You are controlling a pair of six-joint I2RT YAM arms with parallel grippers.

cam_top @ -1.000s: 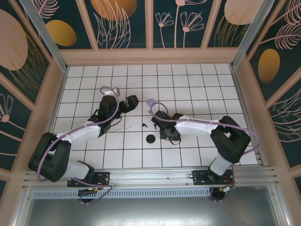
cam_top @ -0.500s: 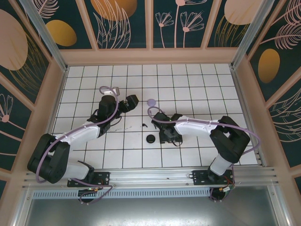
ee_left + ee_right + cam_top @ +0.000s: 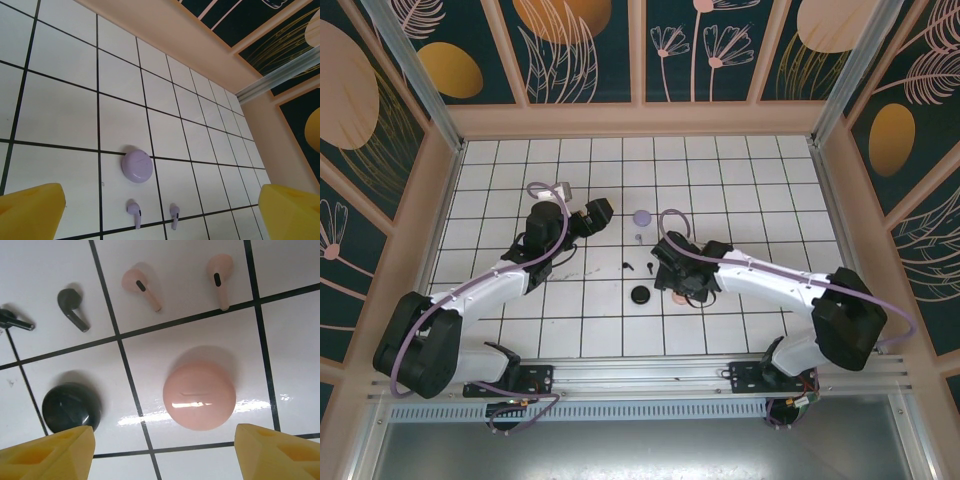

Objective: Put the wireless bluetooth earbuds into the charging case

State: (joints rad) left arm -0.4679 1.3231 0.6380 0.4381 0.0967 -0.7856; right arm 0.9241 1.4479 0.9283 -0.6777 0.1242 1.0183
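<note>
White tiles with black grid lines cover the table [image 3: 720,180]. From the top camera you see the left gripper [image 3: 603,213] near the closed lilac case [image 3: 641,215], which lies to its right. One of the lilac earbuds [image 3: 637,238] lies just beside that case, on the side toward the arm bases. The black earbuds [image 3: 627,265] [image 3: 649,268] lie apart from each other beside the right arm [image 3: 760,275]. The black case [image 3: 640,294] is near them, and the pink case [image 3: 678,298] peeks out from under the wrist.

In your left wrist view the yellow fingers [image 3: 30,210] stand spread wide with nothing between them. Both lilac earbuds lie loose on the tiles, just below the closed lilac case.

In your right wrist view the right gripper [image 3: 165,450] is spread too and holds nothing. The pink case lies closed ahead of it, the pink earbuds [image 3: 141,286] [image 3: 221,271] on the tile beyond. The black case sits to the left, and the black earbuds lie at upper left.
</note>
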